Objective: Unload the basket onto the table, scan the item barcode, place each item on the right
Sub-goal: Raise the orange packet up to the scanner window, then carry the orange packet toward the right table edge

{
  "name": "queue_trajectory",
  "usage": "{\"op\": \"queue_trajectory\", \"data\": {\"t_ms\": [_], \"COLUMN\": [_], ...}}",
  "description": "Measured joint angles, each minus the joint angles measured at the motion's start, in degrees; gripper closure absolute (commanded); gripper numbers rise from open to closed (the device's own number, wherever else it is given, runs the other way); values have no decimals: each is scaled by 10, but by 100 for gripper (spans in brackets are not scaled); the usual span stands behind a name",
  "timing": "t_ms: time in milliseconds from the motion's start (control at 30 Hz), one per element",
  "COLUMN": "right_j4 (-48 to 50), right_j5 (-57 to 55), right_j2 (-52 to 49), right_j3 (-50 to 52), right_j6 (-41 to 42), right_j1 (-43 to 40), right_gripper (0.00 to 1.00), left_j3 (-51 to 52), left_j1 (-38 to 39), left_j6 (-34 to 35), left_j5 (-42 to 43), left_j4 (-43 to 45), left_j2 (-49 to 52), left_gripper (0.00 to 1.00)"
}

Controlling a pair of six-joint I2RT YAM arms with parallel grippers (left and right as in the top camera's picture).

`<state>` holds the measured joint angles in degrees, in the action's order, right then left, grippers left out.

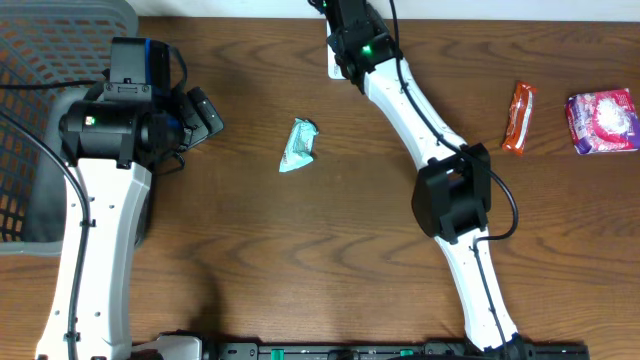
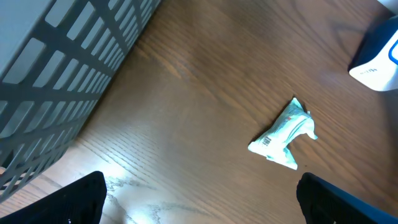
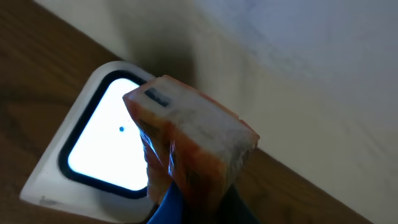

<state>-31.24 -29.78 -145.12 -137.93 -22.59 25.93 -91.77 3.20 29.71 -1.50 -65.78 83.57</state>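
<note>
The right tool (image 3: 194,208) is clamped together on the lower end of an orange-and-white packet (image 3: 186,143), holding it upright just in front of the scanner (image 3: 93,149), whose window glows white. To do this step well, I judge the printed code must face that window squarely. A small dark mark sits near the packet's top edge, but it is too blurred to call a barcode, so a slow wrist roll with the packet kept close looks safest. Farther out, the left tool (image 1: 207,113) hangs with its fingers spread apart, holding nothing, near a grey basket (image 1: 60,40). The brown wooden surface (image 1: 300,260) carries a teal packet (image 1: 298,146) near the middle, and an orange wrapper (image 1: 518,117) and a pink packet (image 1: 602,122) on the right arm's side. A pale wall (image 3: 311,62) rises behind the scanner.
</note>
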Motion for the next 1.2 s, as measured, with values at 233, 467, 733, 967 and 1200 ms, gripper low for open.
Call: {"op": "queue_trajectory", "data": {"t_ms": [233, 467, 733, 967, 1200], "right_j4": [19, 13, -15, -17, -112], "right_j5": [-72, -91, -84, -92, -121], "right_j2": [5, 43, 60, 60, 60], "right_j3": [0, 0, 0, 0, 0], "right_j6": [0, 0, 30, 42, 112], "right_j1": [0, -3, -3, -4, -50], "right_gripper": [99, 99, 99, 99, 99], "left_j3": [0, 0, 0, 0, 0], "left_j1": [0, 0, 0, 0, 0], "left_j6": [0, 0, 0, 0, 0], "left_j5": [0, 0, 0, 0, 0], "left_j4": [0, 0, 0, 0, 0], "left_j2": [0, 0, 0, 0, 0], "left_gripper": [2, 2, 2, 2, 2]}}
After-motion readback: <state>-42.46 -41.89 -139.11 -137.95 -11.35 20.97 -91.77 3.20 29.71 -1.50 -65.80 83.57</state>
